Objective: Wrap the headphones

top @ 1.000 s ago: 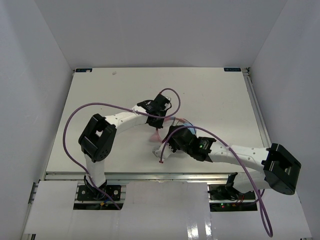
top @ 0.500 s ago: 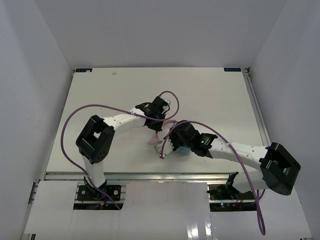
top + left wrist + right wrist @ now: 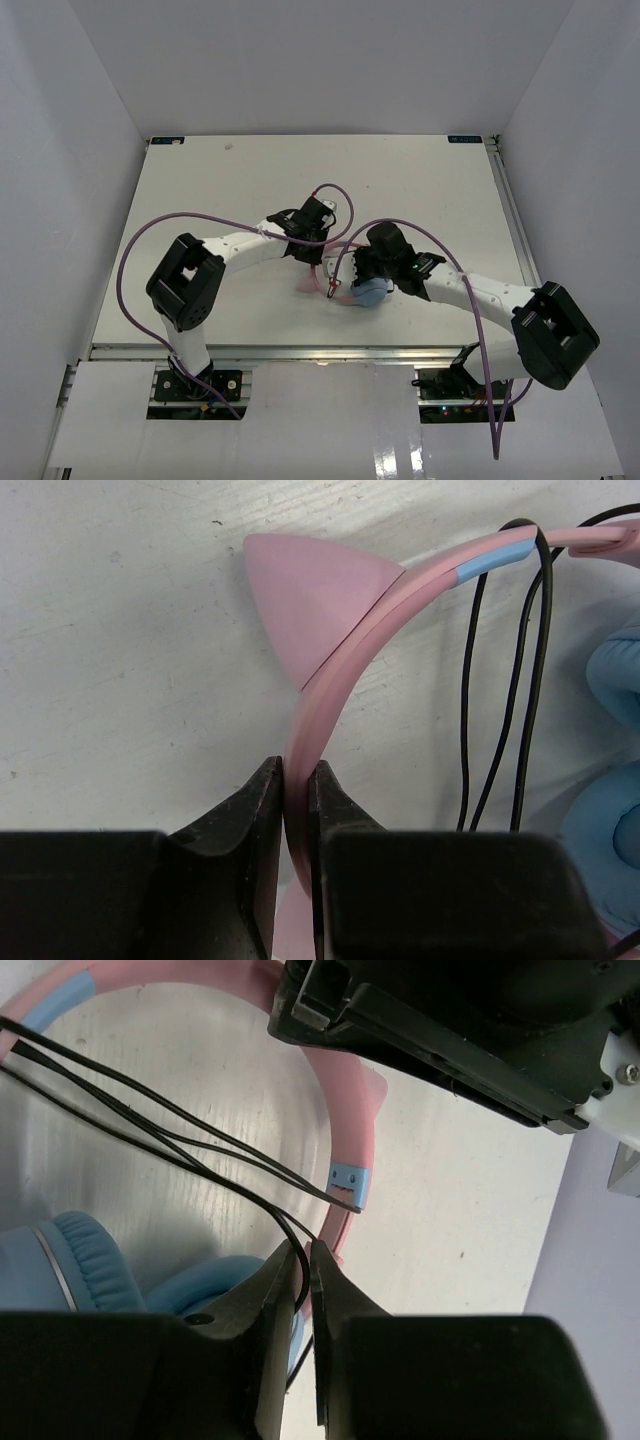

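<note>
Table (image 3: 200, 200): both arms are reaching to its centre, and the headphones (image 3: 368, 294) lie there between the two wrists.

Right arm (image 3: 480, 290): over the last second its wrist has swung away from the near edge, up and to the right. A light-blue ear cup (image 3: 90, 1250) that it was covering now shows in the overhead view.

Left arm (image 3: 240, 245): it has barely shifted and acts as the anchor.

Left gripper (image 3: 297, 800): the jaws are clamped flat on the pink headband (image 3: 340, 640), just below the cat ear (image 3: 305, 600), and hold the band on edge.

Right gripper (image 3: 303, 1260): the jaws are drawn nearly together with a strand of the thin black cord (image 3: 180, 1125) pinched between them, close beside the band's blue end piece.

Purple cable on the right wrist: its small reddish end (image 3: 333, 284) was closer to the near edge a second ago. It has moved with the turning wrist.

Finding: several strands already cross the band, so winding looks to be under way but not finished. The right jaws appear to be easing slightly. Whether this is a release or a regrip cannot be determined from these views.

Risk: if the strand slips now, the last turn may spring loose.
</note>
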{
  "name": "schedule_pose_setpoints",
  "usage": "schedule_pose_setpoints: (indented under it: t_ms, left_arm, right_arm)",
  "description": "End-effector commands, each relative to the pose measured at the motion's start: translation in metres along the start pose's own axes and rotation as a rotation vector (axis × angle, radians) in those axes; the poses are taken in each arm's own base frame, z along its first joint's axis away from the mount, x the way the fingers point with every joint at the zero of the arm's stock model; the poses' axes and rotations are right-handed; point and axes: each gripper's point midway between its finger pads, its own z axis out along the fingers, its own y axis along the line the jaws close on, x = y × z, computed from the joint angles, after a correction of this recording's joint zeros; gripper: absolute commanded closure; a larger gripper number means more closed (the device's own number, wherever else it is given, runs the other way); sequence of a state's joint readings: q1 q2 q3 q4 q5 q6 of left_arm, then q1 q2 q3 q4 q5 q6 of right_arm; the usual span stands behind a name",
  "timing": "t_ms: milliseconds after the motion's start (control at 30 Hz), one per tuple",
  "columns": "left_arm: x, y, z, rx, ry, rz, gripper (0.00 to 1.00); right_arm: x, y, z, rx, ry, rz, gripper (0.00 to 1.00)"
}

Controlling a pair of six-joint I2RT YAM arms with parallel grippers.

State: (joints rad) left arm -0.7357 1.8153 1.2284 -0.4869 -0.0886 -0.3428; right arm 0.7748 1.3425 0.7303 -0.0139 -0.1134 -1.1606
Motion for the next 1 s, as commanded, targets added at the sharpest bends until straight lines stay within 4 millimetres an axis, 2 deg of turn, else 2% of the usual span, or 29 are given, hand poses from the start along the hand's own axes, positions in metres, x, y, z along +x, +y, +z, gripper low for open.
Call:
schedule_pose_setpoints:
  t_ms: [0,167,333,433,567,800,967]
  left_arm:
    - [-0.022,-0.014,-0.024,0.081,-0.089,-0.040,1.00]
    - [-0.014,-0.009,-0.020,0.065,-0.082,-0.082,0.99]
    - [-0.011,-0.005,-0.018,0.060,-0.090,-0.126,0.87]
    - [-0.013,-0.004,-0.018,0.058,-0.093,-0.140,0.72]
    - [-0.015,-0.002,-0.021,0.057,-0.101,-0.149,0.55]
    - [-0.026,-0.001,-0.040,0.080,-0.146,-0.145,0.23]
    - [-0.036,-0.004,-0.060,0.116,-0.187,-0.108,0.12]
  right_arm:
    - [-0.012,-0.012,0.008,0.027,-0.071,0.074,0.80]
    - [-0.011,-0.005,0.012,0.004,-0.072,0.113,0.74]
    - [-0.011,-0.009,0.010,0.014,-0.079,0.142,0.66]
    - [-0.010,-0.011,0.006,0.020,-0.080,0.151,0.59]
    - [-0.013,-0.017,-0.004,0.039,-0.097,0.170,0.45]
    - [-0.016,-0.032,-0.026,0.041,-0.136,0.259,0.29]
    - [-0.015,-0.044,-0.042,0.020,-0.163,0.377,0.14]
